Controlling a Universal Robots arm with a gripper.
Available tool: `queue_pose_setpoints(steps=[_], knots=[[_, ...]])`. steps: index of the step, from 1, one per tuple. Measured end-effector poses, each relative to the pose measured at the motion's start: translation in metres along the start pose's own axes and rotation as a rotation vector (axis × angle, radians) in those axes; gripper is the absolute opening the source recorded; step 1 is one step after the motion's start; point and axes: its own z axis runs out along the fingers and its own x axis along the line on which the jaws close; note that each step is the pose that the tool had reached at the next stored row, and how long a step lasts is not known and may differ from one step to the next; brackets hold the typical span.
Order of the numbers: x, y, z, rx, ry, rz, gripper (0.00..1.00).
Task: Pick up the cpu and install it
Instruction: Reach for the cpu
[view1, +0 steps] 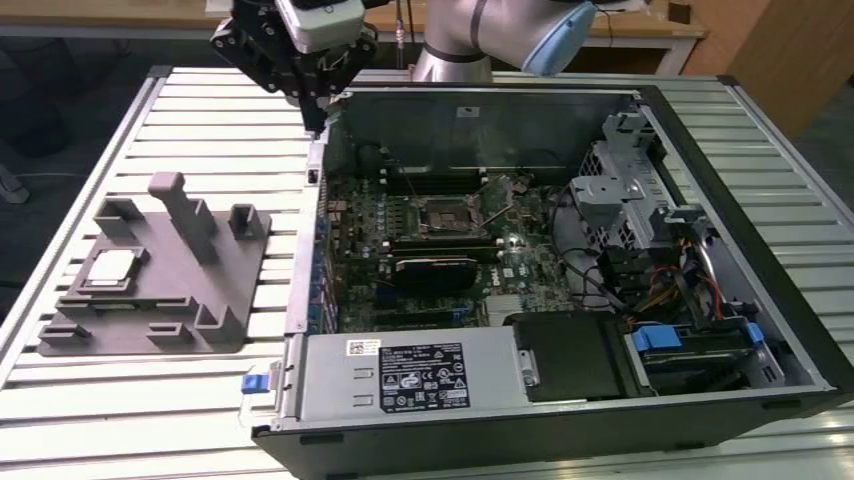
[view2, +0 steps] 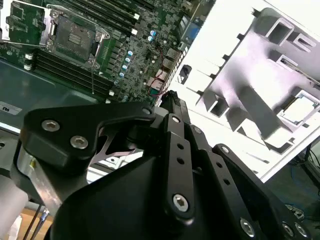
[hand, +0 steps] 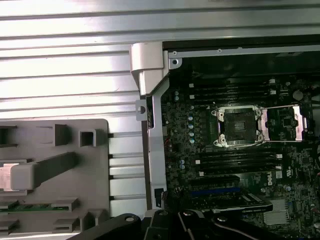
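— What is cut off or hard to make out?
— In the exterior view the arm (view1: 467, 35) runs out past the frame edge. In the second wrist view the black links of the gripper (view1: 318, 118) cover part of the case (view1: 481, 125).
— How is the gripper posed?
— It points down above the case's far corner, closed with its tips together, and grips nothing.
— Where is the cpu (view1: 111, 268)?
— It lies flat outside the case, on the grey fixture plate (view1: 234, 285) beside the case's side wall, well apart from the gripper.
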Motion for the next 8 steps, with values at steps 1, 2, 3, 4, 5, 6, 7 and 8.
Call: queue_pose_setpoints(steps=[1,2,3,4,5,6,7,8], knots=[[0.0012,-0.0001,-0.0001,0.0001,0.0000,0.000,0.11],[0.0025,-0.0002,-0.0001,0.0001,0.0000,0.000,0.11],[0.0039,-0.0003,-0.0002,0.0001,0.0000,0.000,0.11],[0.0051,-0.0004,-0.0002,0.0000,-0.0001,0.000,0.11],[0.0064,-0.0005,-0.0002,0.0000,-0.0001,0.000,0.11],[0.0077,-0.0006,-0.0003,0.0001,-0.0001,0.000,0.11],[0.0090,-0.0007,-0.0003,0.0001,-0.0001,0.000,0.11],[0.0103,-0.0008,-0.0004,0.0001,-0.0002,0.000,0.11]])
